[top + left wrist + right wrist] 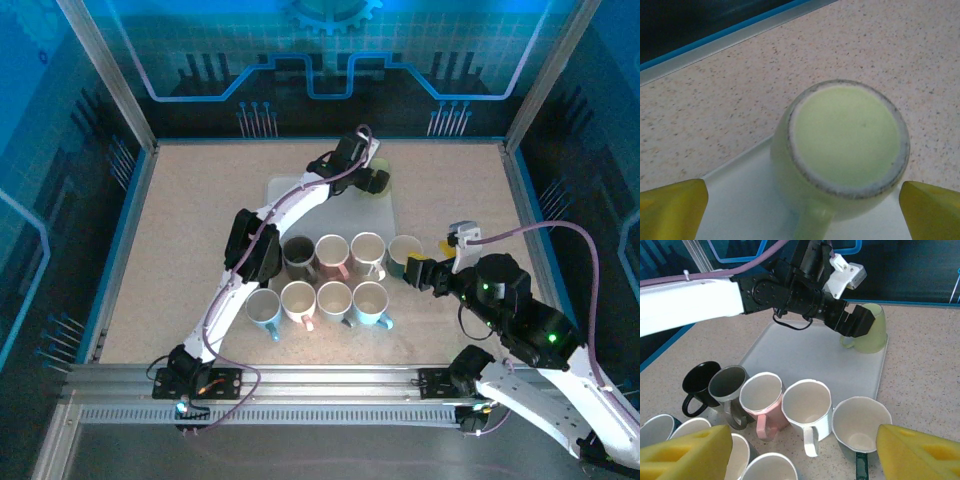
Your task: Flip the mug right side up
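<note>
Mug (845, 145) shows its upturned base to open left claw (802, 209); open right claw's (804, 454) view adds the tray (805, 355).

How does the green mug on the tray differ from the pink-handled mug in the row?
The green mug is upside down, base up; the pink-handled mug stands upright, mouth open. The green mug sits alone on the tray; the pink-handled mug is on the table, packed among other mugs. Both have one handle.

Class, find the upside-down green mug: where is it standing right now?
In the right wrist view, the green mug stands base-up at the far right corner of the white tray, beneath the left gripper and beyond the upright mugs.
</note>
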